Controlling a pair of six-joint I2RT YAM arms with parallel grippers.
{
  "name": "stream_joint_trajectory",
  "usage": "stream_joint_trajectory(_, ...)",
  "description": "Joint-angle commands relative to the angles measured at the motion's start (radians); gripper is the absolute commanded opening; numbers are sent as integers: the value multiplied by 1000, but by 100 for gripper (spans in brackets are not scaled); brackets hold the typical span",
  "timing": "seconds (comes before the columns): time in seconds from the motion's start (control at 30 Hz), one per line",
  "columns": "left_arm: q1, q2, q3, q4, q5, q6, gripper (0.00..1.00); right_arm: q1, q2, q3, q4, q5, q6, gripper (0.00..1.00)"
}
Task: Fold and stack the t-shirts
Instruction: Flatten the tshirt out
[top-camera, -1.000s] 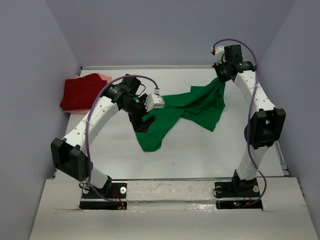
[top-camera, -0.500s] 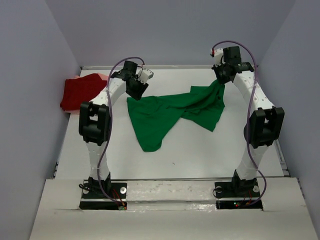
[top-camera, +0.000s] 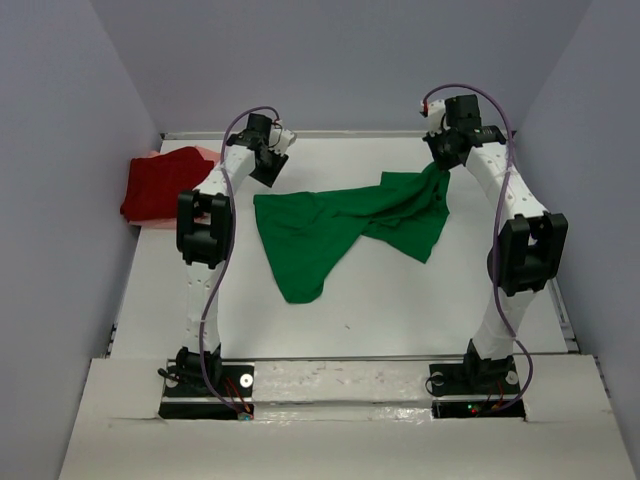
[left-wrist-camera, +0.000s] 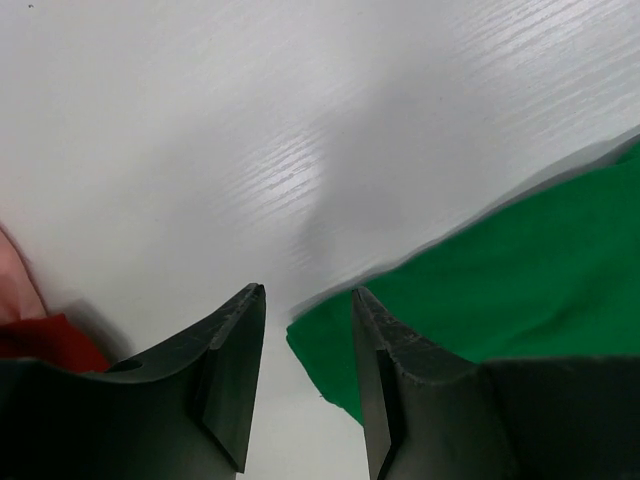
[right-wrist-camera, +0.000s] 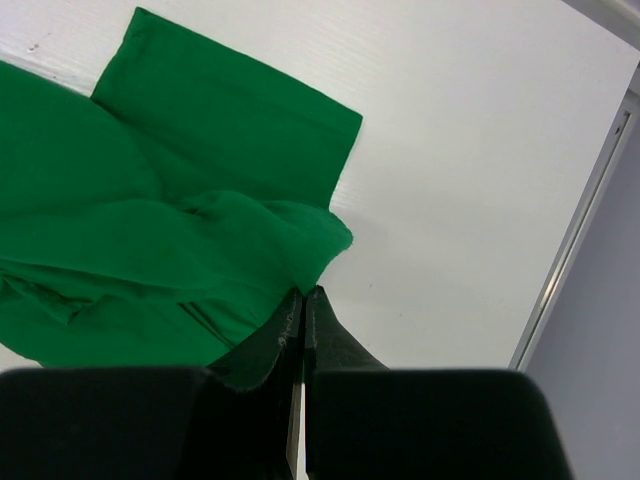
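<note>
The green t-shirt (top-camera: 320, 230) lay long ways from left to right on the back half of the table (top-camera: 400, 300), its right end pinched tight in the right gripper (right-wrist-camera: 302, 292), its loose left corner just below the left gripper (left-wrist-camera: 307, 290), whose jaws stood apart, holding nothing.
</note>
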Motion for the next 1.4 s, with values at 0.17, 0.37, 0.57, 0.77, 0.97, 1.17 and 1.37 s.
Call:
stream_joint_trajectory(0.17,4,26,9,-49,-26,7,48,4,15,-12,25,24,-9,0)
stream_joint_trajectory(0.37,5,12,-39,-71,-35,18,45,4,17,-9,25,27,-10,0)
stream_joint_trajectory(0.57,19,12,-54,-91,-48,25,44,4,23,-6,23,32,-15,0)
stream_joint_trajectory(0.77,22,6,-80,-108,-55,35,42,4,26,-11,23,47,-21,0)
stream_joint_trajectory(0.97,22,-7,-83,-129,-58,41,28,4,31,-5,23,49,-21,0)
stream_joint_trajectory(1.17,22,-7,-118,-138,-25,25,0,4,32,-9,25,62,-22,0)
stream_joint_trajectory(1.37,22,-76,-172,-59,-57,6,0,4,37,-5,25,69,-27,0)
